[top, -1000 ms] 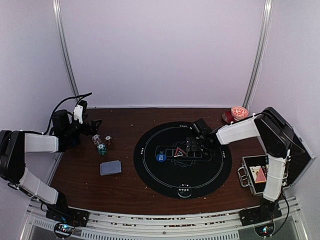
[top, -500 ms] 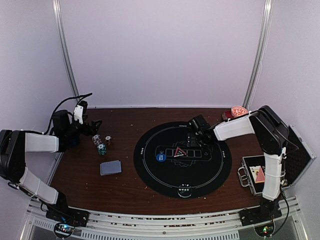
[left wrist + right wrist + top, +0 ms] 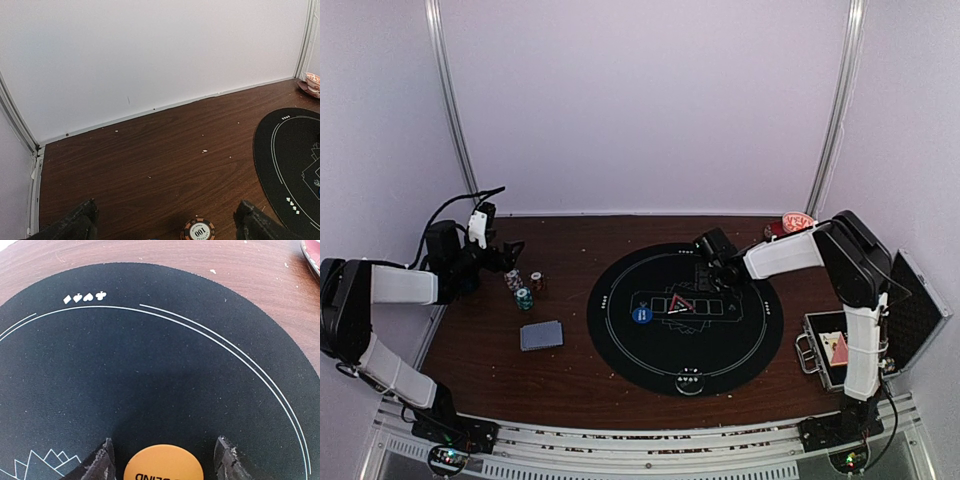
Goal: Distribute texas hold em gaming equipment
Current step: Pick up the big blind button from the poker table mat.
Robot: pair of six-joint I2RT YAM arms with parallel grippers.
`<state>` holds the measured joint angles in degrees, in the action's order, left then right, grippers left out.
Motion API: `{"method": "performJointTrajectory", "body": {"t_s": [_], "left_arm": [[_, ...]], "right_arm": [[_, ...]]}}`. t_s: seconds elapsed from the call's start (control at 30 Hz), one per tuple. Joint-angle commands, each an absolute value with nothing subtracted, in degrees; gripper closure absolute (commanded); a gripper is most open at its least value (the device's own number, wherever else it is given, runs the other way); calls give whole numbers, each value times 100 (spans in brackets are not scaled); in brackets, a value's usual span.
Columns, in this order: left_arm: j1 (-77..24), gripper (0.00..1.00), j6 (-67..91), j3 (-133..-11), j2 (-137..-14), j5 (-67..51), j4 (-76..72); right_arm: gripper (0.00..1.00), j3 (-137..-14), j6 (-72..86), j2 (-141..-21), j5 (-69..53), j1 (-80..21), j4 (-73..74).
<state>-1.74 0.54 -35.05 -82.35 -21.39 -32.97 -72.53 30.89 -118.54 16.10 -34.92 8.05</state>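
Right wrist view first: the right gripper (image 3: 164, 441) is seen low over the black round mat (image 3: 150, 365), jaws apart, with the orange disc (image 3: 164, 465) sat between the fingers (image 3: 102, 462). A sliver of mat shows on either side of the disc, so nothing is clamped yet. "BLIND" can be read on the disc, upside down.

In the top external view that gripper is placed at roughly 1 o'clock on the mat, and the orange disc is hidden under it there. The red triangle marker (image 3: 678, 303) is laid near the mat's middle, with the blue disc (image 3: 641, 314) just beside it at 9 o'clock. Off the mat, on the wooden surface (image 3: 570, 370) at about 9 to 10 o'clock, a small cluster of poker chips (image 3: 524, 297) is stood. The card deck (image 3: 541, 334) is laid face down at 6 o'clock from them. The cup and saucer (image 3: 798, 223) are found between 1 and 2 o'clock of the mat, and the open metal case (image 3: 835, 350) at around 4 o'clock.

As for the left gripper (image 3: 166, 205), its jaws are spread wide and nothing is held. It's parked near the chips, at about 11 o'clock from them. In the left wrist view one chip marked 100 (image 3: 198, 230) is seen at the bottom edge between the fingers, touched by neither.
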Motion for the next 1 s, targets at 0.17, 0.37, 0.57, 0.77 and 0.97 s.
{"method": "performJointTrajectory", "body": {"t_s": [0.17,0.37,0.57,0.77,0.97], "left_arm": [[-218,2,17,-3666,-8282,-2127,-3542],[-221,2,5,-3662,-8267,-2102,-3540],[-215,2,5,-3673,-8294,-2101,-3542],[-218,2,3,-3674,-8297,-2092,-3539],[-217,2,1,-3685,-8305,-2083,-3534]], "right_arm": [[37,-6978,3036,-12141,1121,-3811,1051],[38,-6971,3069,-12172,1211,-3832,1089],[38,-6851,3124,-12122,1136,-3832,1038],[40,-6750,3130,-12058,1103,-3837,1029],[45,-6672,3123,-11973,1065,-3841,1020]]}}
